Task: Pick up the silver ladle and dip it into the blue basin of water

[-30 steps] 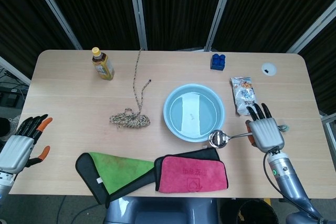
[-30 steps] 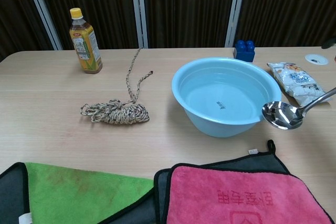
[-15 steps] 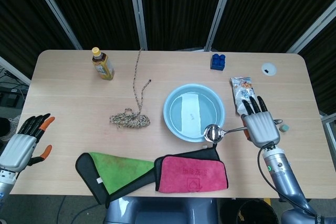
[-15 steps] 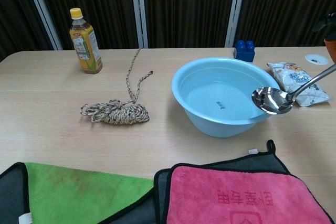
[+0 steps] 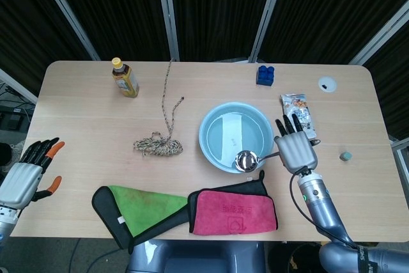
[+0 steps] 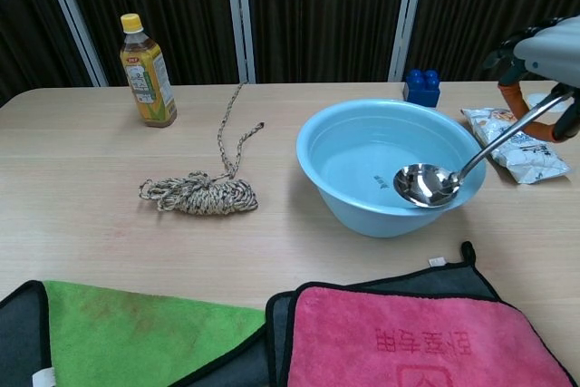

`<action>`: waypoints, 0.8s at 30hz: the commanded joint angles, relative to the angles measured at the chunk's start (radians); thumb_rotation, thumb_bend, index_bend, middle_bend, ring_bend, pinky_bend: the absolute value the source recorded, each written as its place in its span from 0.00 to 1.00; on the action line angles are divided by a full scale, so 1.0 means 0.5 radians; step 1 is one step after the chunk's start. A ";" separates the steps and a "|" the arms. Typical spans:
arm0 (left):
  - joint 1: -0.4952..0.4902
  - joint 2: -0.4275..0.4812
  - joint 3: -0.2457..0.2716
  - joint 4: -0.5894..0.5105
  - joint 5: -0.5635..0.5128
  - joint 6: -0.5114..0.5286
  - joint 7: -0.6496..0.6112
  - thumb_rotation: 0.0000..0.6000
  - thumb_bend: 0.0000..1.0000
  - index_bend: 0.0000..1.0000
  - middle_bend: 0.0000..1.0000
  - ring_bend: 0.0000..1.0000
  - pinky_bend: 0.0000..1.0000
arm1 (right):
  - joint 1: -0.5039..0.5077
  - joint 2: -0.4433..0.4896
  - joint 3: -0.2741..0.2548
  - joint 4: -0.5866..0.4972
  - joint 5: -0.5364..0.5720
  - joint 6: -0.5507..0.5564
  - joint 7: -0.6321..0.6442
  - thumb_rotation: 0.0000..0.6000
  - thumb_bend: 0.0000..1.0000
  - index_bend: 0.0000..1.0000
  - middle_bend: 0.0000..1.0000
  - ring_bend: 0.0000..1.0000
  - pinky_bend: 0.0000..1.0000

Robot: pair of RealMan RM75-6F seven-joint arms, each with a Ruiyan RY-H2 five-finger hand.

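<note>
My right hand (image 5: 294,148) (image 6: 544,70) grips the handle of the silver ladle (image 5: 246,160) (image 6: 426,184). The ladle's bowl hangs over the near right rim of the blue basin (image 5: 217,158) (image 6: 326,165), above the water. In the chest view the handle slants up to the right into the hand. The basin holds clear water and stands right of the table's centre. My left hand (image 5: 29,174) hovers off the table's left front corner, fingers spread, holding nothing.
A coiled rope (image 5: 158,145) lies left of the basin, a tea bottle (image 5: 124,78) at the back left. Green (image 5: 147,202) and pink (image 5: 233,211) cloths lie along the front edge. A snack packet (image 5: 297,112), blue block (image 5: 266,74) and small grey piece (image 5: 345,156) sit to the right.
My right hand has carried the ladle leftward and up, from beside the basin's right front to over its rim. The left hand has stayed still.
</note>
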 commanded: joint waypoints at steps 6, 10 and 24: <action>0.007 0.011 -0.001 0.005 -0.007 0.006 -0.019 1.00 0.44 0.00 0.00 0.00 0.00 | 0.108 -0.151 0.000 0.163 0.102 -0.043 -0.063 1.00 0.45 0.73 0.11 0.00 0.00; 0.004 0.009 -0.008 0.009 -0.022 -0.005 -0.019 1.00 0.44 0.00 0.00 0.00 0.00 | 0.135 -0.185 -0.015 0.217 0.097 -0.048 -0.064 1.00 0.45 0.73 0.11 0.00 0.00; -0.002 0.003 -0.001 0.002 -0.006 -0.015 -0.002 1.00 0.44 0.00 0.00 0.00 0.00 | 0.059 -0.274 -0.134 0.304 -0.150 0.060 0.122 1.00 0.45 0.73 0.11 0.00 0.01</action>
